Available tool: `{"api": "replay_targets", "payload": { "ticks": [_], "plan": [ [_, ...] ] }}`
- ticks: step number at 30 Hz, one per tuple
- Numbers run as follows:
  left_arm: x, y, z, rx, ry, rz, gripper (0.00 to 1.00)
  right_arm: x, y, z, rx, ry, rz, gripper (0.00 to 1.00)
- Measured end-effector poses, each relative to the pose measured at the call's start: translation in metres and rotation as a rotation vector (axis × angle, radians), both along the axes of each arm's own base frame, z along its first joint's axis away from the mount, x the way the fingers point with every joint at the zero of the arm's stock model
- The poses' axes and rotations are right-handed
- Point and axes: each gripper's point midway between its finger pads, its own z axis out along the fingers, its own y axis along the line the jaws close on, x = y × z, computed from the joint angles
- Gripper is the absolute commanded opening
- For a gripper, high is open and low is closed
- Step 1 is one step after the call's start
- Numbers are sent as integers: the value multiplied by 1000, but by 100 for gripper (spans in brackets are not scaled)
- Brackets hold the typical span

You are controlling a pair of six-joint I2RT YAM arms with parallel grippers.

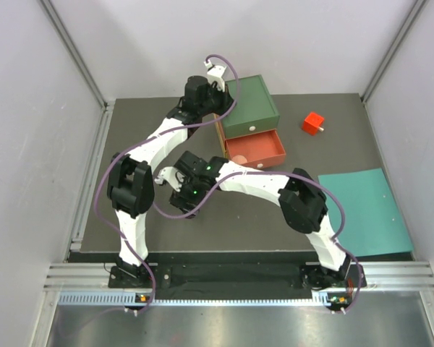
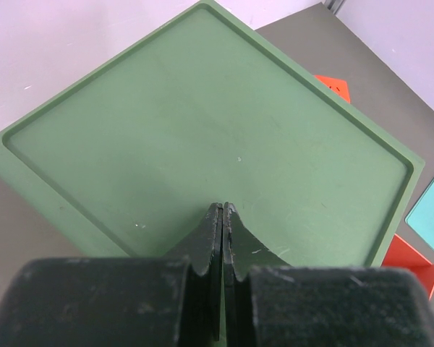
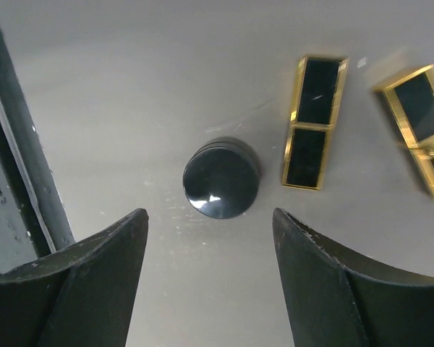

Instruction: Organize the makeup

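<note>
Containers. A green box of drawers (image 1: 251,101) stands at the far middle of the dark grey table (image 1: 224,231). Its red drawer (image 1: 254,150) is pulled out toward the near side. From overhead I see a round, pale pink thing in the drawer, and at that size I cannot tell what it is.

Left pincer (image 2: 223,217): fingers pressed together with nothing between them, hanging over the box's flat green lid.

Right pincer (image 3: 210,230): spread and pinching nothing, above the table to the near left of the box. The black round disc (image 3: 221,178) lies on the table just beyond the gap between the tips, untouched. Beside the disc and apart from it lies a gold-and-black rectangular case (image 3: 315,123). A second gold-and-black case (image 3: 418,123) lies further out, tilted.

View differences. Only the right wrist view shows these three cosmetics; overhead, the right arm's wrist covers that spot. Overhead alone gives the layout: a small red cube (image 1: 312,123) to the right of the box and a teal flat sheet (image 1: 365,210) at the near right.

Hard to read. The second case is blurred and cut off by the frame edge. A dark strip with a pale edge (image 3: 14,144) runs along one side of the right wrist view, and I cannot tell what it is.
</note>
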Motion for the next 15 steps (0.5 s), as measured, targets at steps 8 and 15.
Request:
{"api": "replay_targets", "payload": {
  "ticks": [8, 15],
  "plan": [
    [0, 0, 0, -3, -5, -1, 0, -7, -1, -26, -60, 68, 0, 70],
    [1, 0, -1, -5, -8, -2, 0, -4, 13, -26, -38, 87, 1, 64]
  ]
}}
